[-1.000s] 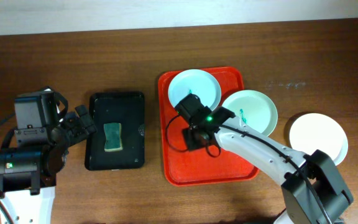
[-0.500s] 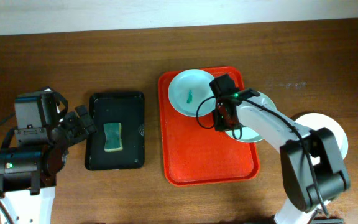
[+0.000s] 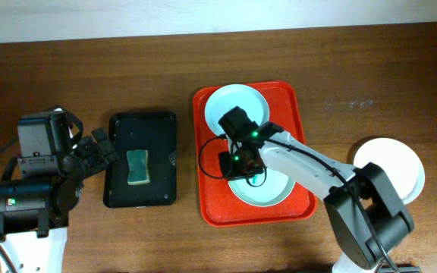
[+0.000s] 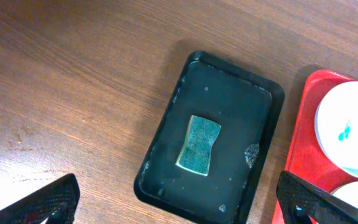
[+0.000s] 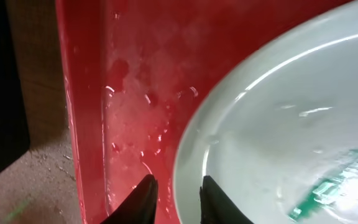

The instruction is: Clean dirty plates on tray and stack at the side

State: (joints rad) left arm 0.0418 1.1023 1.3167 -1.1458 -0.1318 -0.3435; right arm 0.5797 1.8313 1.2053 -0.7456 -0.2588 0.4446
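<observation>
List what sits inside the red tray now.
The red tray holds two plates: a pale blue plate at the far end and a mint green plate nearer, the right gripper straddling its rim. The arm hides part of each from overhead; nothing beneath them shows.

surface: dark brown wooden table, grain running along its length | wear: faint pale scuffs toward its far right, a small light mark seen from the left wrist | beyond far edge: plain pale strip, wall or floor unclear | light: even, diffuse
</observation>
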